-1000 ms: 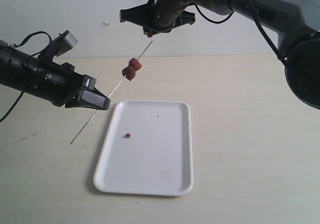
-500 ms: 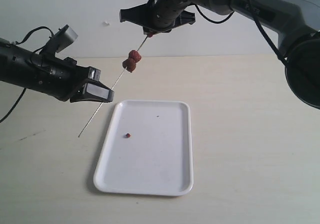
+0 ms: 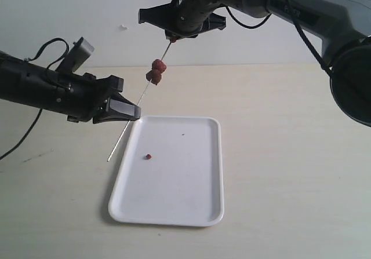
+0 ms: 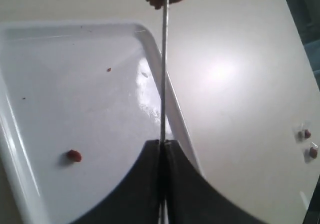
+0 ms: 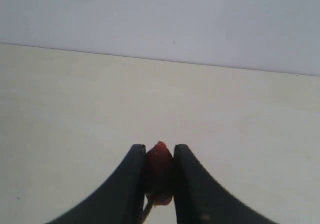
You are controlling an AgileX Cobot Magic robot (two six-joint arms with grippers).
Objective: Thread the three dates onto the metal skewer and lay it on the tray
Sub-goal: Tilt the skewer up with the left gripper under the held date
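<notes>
Grey metal skewer (image 3: pixel 143 94) is off the table (image 3: pixel 278 154), slanted, with the high end toward the back wall. The left gripper (image 3: pixel 130 111) has its fingers pinched tight on the rod, below the midpoint. The lower tip hangs over the table just beside the tray's left rim.

Two dates (image 3: pixel 155 72) are threaded on the upper part, touching each other, between the two grippers. The left wrist view confirms the rod running from the closed fingertips up into a date.

The right gripper (image 3: pixel 173 37) clamps the third date (image 5: pixel 159 171) between narrow pads at the skewer's upper end. The rod's tip shows under it in the right wrist view.

The white tray (image 3: pixel 185 178) lies flat on the table below, with a reddish crumb (image 3: pixel 148 156) near its left side.
</notes>
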